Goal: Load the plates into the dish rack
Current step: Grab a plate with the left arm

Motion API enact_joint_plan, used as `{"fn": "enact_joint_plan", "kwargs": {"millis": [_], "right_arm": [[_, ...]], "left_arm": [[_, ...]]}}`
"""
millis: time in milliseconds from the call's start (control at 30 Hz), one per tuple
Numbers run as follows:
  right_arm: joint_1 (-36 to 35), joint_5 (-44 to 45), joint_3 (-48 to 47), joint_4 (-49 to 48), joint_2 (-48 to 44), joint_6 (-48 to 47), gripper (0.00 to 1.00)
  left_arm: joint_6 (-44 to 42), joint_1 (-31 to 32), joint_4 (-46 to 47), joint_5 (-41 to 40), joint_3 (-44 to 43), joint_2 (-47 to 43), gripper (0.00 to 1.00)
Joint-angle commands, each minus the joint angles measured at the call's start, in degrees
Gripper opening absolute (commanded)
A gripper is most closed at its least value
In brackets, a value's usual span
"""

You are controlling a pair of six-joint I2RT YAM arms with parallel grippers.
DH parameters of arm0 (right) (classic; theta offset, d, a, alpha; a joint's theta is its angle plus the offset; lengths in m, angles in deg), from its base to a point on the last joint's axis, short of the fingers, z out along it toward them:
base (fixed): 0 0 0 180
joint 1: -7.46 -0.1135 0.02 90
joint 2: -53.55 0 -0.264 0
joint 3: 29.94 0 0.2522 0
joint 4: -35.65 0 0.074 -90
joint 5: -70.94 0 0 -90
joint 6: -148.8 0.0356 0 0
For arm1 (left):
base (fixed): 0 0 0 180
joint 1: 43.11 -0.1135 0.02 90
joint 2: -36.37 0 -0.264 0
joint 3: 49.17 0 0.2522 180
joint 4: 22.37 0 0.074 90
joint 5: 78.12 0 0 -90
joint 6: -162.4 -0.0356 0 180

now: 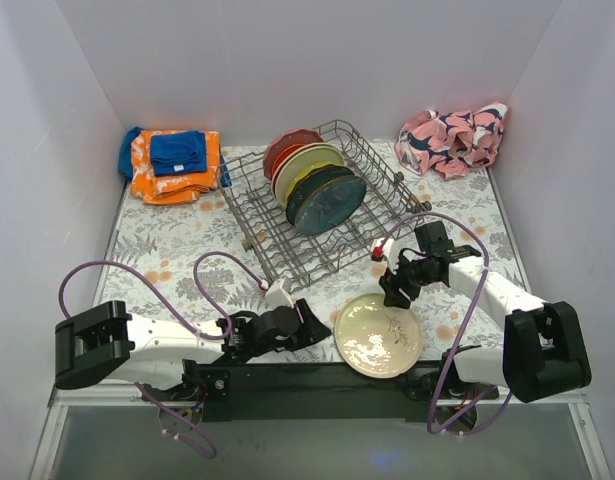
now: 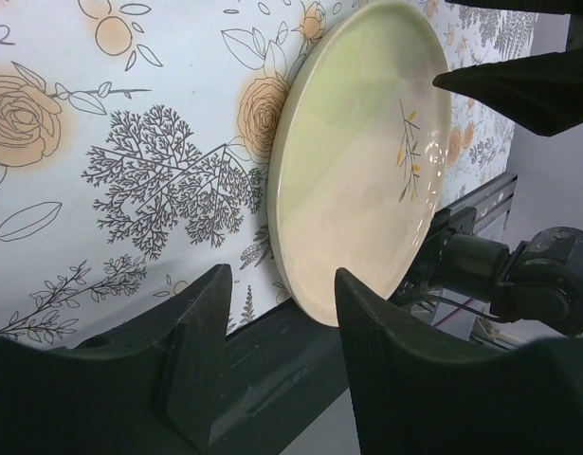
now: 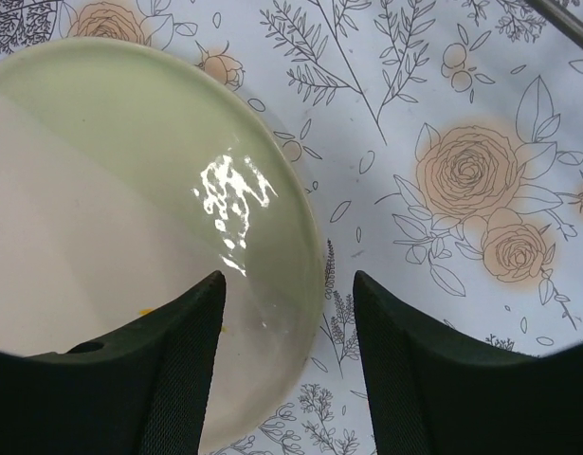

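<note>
A cream plate with a twig mark (image 1: 378, 335) lies flat on the floral cloth near the front, just right of centre. My left gripper (image 1: 315, 333) is open at its left rim; in the left wrist view the plate (image 2: 367, 161) sits just beyond the gripper (image 2: 280, 284), its rim close to the right finger. My right gripper (image 1: 395, 290) is open over the plate's far right rim. In the right wrist view the gripper (image 3: 289, 284) straddles the plate's (image 3: 111, 218) rim, one finger above the plate and the other above the cloth. The dish rack (image 1: 372, 170) holds several upright plates (image 1: 325, 195).
Folded orange and blue cloths (image 1: 172, 165) lie at the back left, and a crumpled pink and navy cloth (image 1: 452, 140) at the back right. White walls close in three sides. Purple cables loop beside both arms.
</note>
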Motion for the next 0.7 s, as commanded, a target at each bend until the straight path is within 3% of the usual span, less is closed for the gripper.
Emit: {"fn": "enact_joint_plan", "kwargs": {"millis": [0,333,667], "right_arm": [[1.0,-0.2,0.7,-3.4,-0.4,3.2,0.61],[1.4,-2.2,-0.1,-2.8,4.2,4.6,0.35],[-0.8,-1.9,-0.5,-3.0,5.6,5.0,0.17]], "left_arm": [[2.6,0.8,1.0,-3.0,-0.9,0.5,0.45],[5.8,1.0,4.8,-4.0,2.9,-0.1,0.45],[8.7,1.1,10.7,-5.0,7.8,-1.4,0.45]]}}
